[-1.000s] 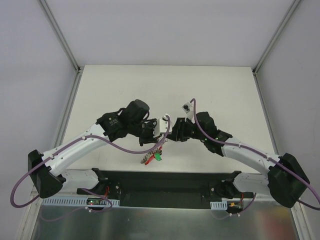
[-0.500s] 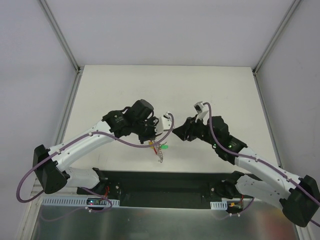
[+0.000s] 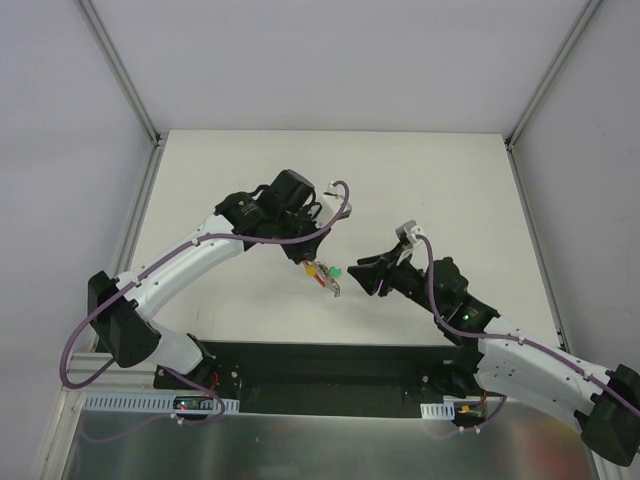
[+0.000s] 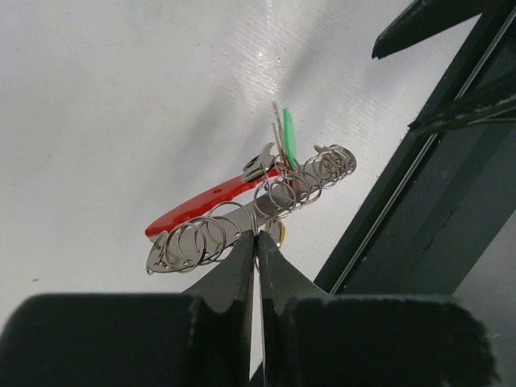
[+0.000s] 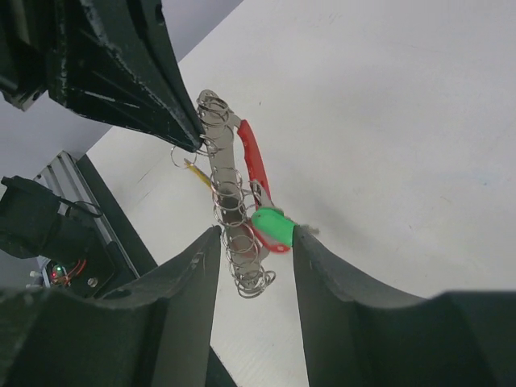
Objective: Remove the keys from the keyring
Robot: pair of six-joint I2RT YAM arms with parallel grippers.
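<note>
The keys (image 3: 326, 276) hang in the air as one bunch: red (image 4: 211, 200), green (image 4: 289, 134) and yellow (image 4: 277, 235) heads on a flat silvery strip threaded with several thin wire rings. My left gripper (image 3: 312, 262) is shut on one thin wire ring, the keyring (image 5: 184, 156), at the top of the bunch; in the left wrist view (image 4: 256, 239) its jaws stand pressed together. My right gripper (image 3: 353, 272) is open. In the right wrist view (image 5: 255, 234) its fingers flank the bunch's lower end, with the green head (image 5: 272, 226) close to the right finger.
The white table (image 3: 440, 190) lies below the bunch. The black base plate (image 3: 330, 365) with the arm mounts runs along the near edge. Metal frame rails (image 3: 135, 240) border the table on the left and right.
My left gripper has carried the bunch away from the near edge. My right arm has swung back to the right and now faces the bunch with open fingers.
</note>
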